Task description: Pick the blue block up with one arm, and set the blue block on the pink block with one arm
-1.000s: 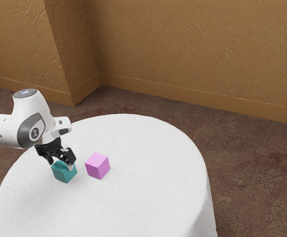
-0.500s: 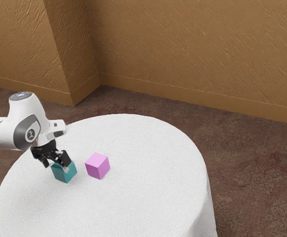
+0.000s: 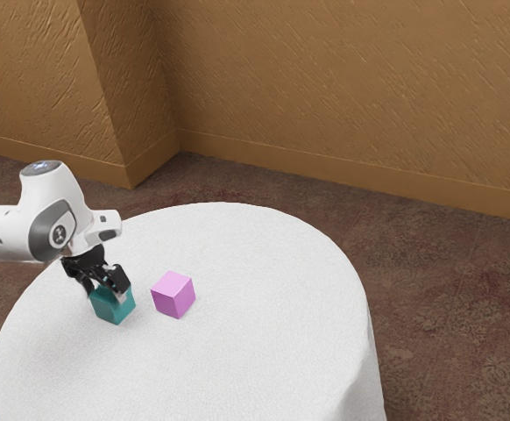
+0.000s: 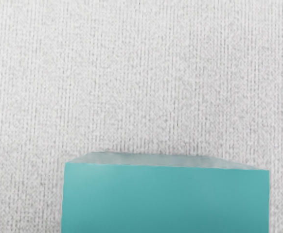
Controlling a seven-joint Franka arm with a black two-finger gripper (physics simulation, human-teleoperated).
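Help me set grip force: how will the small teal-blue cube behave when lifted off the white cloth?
The teal-blue cube looks rigid and flat-faced, so it probably won't flex or roll. Its smooth plain sides may be slightly slippery. Sitting flat on the white tablecloth, it seems unlikely to tip.

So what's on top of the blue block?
The black end effector is right above the blue block, which stands on the white table. It hides most of the block's top face, so how it touches there can't be seen.
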